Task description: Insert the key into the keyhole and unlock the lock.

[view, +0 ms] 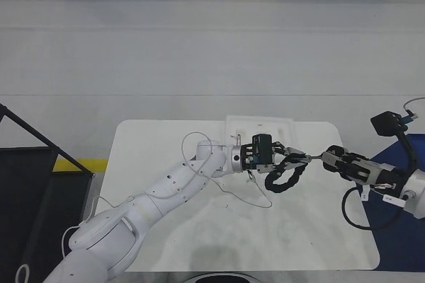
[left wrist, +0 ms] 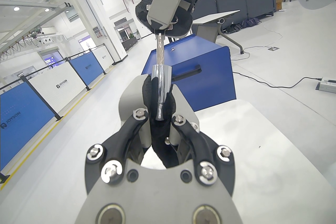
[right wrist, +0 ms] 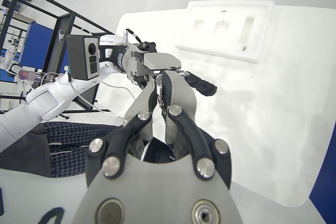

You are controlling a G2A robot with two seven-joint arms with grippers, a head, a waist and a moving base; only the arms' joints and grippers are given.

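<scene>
1. We found the left gripper closed firmly on the lock. Its pads clamped the chrome barrel, and the barrel's end face pointed out towards the other arm.
2. The lock was held up over the middle of the table, and its black cable curled away beside it. A white foam tray lay well apart, towards the table's far edge.
3. The right gripper was pinched shut on the head of the key, with the blade aimed straight at the barrel.
4. The key's tip met the barrel's end face, and most of the blade was bare between the two grippers. We could not tell whether the tip had already entered the keyhole.
5. We judged insertion to be the step in hand, and well short of finished.
6. To do it well, we thought the blade should stay in line with the barrel's axis. The push should be slow and straight, with the left arm rigid as the anchor.
7. If the blade bound, a small wiggle or roll seemed wiser than more force, because the key could slip or swivel in such a narrow pinch.
8. Only with the blade fully seated did we think the wrist should roll to turn it.
</scene>
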